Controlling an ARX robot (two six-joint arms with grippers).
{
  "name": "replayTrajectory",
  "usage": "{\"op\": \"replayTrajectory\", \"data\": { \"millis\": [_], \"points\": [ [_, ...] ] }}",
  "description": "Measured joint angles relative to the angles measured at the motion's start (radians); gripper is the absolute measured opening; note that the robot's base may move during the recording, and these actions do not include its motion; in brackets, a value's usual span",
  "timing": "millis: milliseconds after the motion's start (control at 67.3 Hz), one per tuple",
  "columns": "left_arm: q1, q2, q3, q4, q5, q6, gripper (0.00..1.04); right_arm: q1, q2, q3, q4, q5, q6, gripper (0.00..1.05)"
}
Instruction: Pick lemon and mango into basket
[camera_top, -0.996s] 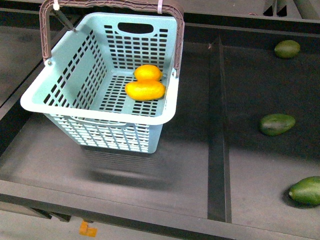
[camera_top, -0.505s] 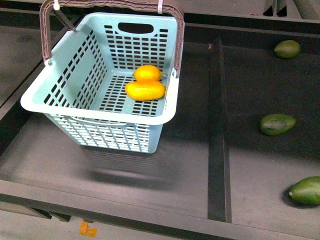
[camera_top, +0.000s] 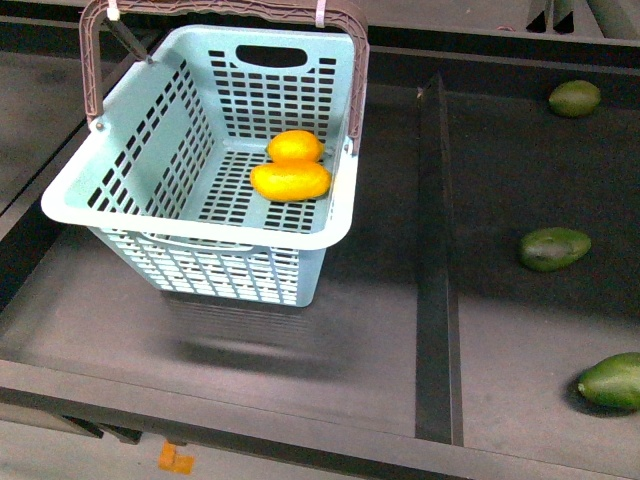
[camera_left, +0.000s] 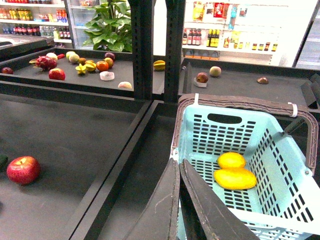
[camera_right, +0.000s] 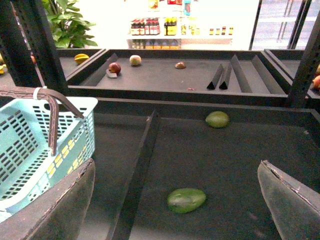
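Your basket (camera_top: 150, 215) sits on the dark shelf, left of the divider, and both fruits already lie on its floor near the right wall: the mango (camera_top: 290, 181) in front, the lemon (camera_top: 296, 146) touching it just behind. As far as you can see, nothing is left to pick. Your left gripper (camera_left: 179, 210) hangs beside the basket with fingers pressed together, empty. Your right gripper (camera_right: 175, 200) is spread wide, apparently holding nothing, above a green fruit (camera_right: 186, 200).

You can reach down through the basket (camera_top: 120, 205)'s open top; only its brown handles (camera_top: 355, 90) arch over the far rim. Right of the divider (camera_top: 437, 270), three green fruits (camera_top: 553, 248) dot the shelf.
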Motion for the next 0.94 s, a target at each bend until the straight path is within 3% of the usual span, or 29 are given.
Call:
{"op": "replayTrajectory", "data": {
  "millis": [89,654,788,892,936],
  "points": [
    [0.0,-0.137,0.0,-0.16,0.0,0.0,0.04,0.0,0.0,0.0,0.0,0.0,0.0,0.96],
    [0.0,-0.166,0.0,-0.171,0.0,0.0,0.04,0.0,0.0,0.0,0.0,0.0,0.0,0.96],
    [0.0,-0.166,0.0,-0.171,0.0,0.0,0.35,0.0,0.0,0.0,0.0,0.0,0.0,0.96],
    [0.0,-0.166,0.0,-0.171,0.0,0.0,0.71,0.0,0.0,0.0,0.0,0.0,0.0,0.96],
    [0.0,-0.166,0.0,-0.171,0.0,0.0,0.81,0.0,0.0,0.0,0.0,0.0,0.0,0.96]
  ]
}}
